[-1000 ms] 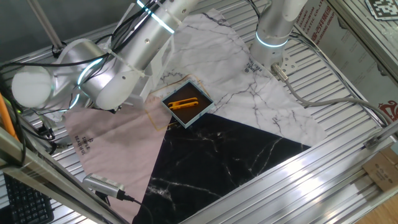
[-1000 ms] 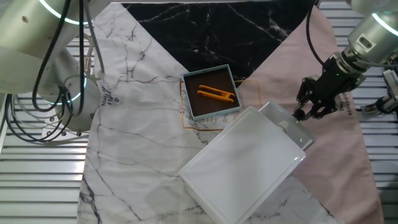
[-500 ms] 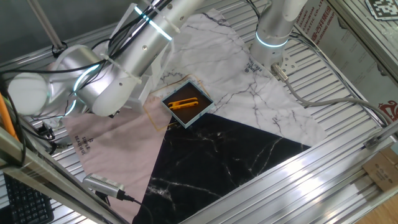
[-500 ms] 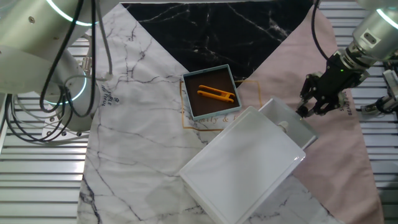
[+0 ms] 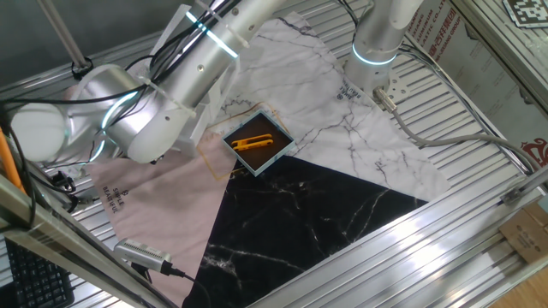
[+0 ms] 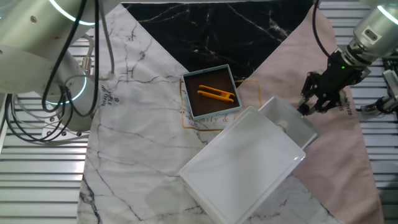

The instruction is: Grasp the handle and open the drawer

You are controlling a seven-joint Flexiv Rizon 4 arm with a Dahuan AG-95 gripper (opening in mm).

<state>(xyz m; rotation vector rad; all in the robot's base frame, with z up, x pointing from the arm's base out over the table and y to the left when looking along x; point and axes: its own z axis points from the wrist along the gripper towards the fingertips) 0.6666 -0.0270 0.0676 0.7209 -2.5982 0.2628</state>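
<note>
The gripper is seen in the other fixed view at about 3 o'clock from the frame centre, its black fingers pointing down toward the front of the drawer. The fingertips meet the drawer front at its outer edge, where the handle would sit; the handle itself cannot be made out, being covered by the dark fingers. The jaws are nearly closed, and the fingers merge into one dark cluster against the pink cloth.

The drawer is shown projecting a little from the white cabinet, toward 2 o'clock from the cabinet's body, with a narrow strip of its tray exposed. The cabinet lies at about 5 o'clock from the frame centre, set diagonally on the white marbled cloth.

A blue-edged tray holding an orange tool is placed at 11 o'clock from the cabinet, just beside its upper corner. A black marbled cloth is spread at 12 o'clock.

In one fixed view the cabinet and gripper are hidden behind the arm's large grey joint, and only the tray is seen near the centre
</note>
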